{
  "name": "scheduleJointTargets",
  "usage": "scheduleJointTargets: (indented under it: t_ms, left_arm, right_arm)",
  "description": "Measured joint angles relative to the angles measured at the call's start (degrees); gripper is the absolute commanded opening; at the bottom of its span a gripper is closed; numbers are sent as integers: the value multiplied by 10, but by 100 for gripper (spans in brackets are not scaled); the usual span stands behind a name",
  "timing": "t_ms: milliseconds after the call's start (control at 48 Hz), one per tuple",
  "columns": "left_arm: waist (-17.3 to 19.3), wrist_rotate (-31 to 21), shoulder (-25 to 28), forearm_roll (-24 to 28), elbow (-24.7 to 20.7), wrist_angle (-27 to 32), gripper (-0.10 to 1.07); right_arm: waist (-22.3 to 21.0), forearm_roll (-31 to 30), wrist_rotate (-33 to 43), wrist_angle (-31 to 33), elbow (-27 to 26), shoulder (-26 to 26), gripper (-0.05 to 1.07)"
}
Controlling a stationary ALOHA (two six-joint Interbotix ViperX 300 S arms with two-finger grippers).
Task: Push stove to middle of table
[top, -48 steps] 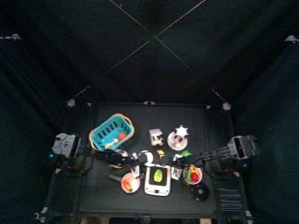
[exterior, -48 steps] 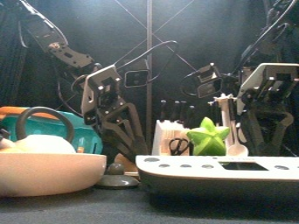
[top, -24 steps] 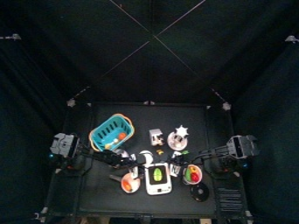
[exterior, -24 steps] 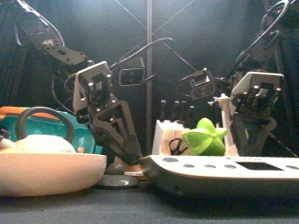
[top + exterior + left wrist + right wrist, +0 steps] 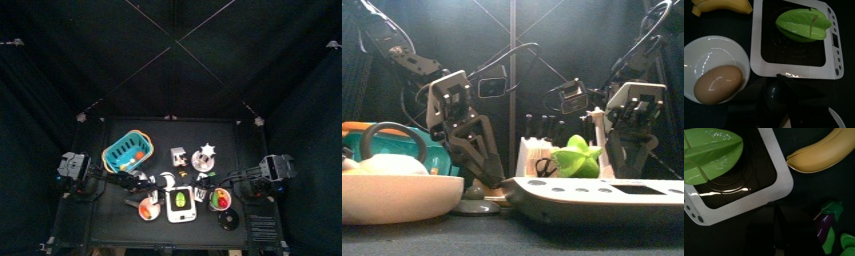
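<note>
My left claw (image 5: 777,97) sits low against the near edge of the stove (image 5: 794,42), its jaws spread fairly wide and holding nothing. My right claw (image 5: 777,225) is down at a corner of the same stove (image 5: 734,175); its jaws are shut. The stove is a flat white block with a dark cooktop and a green star-shaped fruit (image 5: 803,24) resting on it. Beside it lie a white plate with a brown egg (image 5: 714,82) and a banana (image 5: 821,153). From above, the stove (image 5: 179,202) lies close to the front edge of the desk (image 5: 107,230), short of centre. I judge the push is under way; next I need both claws pressing evenly so it slides straight toward the middle without twisting.
</note>
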Motion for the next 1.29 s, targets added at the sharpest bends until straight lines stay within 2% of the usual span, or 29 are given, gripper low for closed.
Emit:
scheduleJointTargets:
  t_ms: [583, 938, 1125, 1292]
  left_arm:
    - [31, 3, -4, 8, 2, -7, 68]
    - [34, 3, -21, 20, 4, -18, 68]
    - [33, 2, -63, 32, 39, -23, 68]
    - [33, 1, -112, 32, 82, -71, 68]
  right_arm:
    - [9, 7, -1, 0, 0, 0, 14]
    - [8, 1, 1, 9, -11, -1, 14]
    - [8, 1, 1, 34, -11, -10, 14]
    - [8, 1, 0, 63, -11, -30, 14]
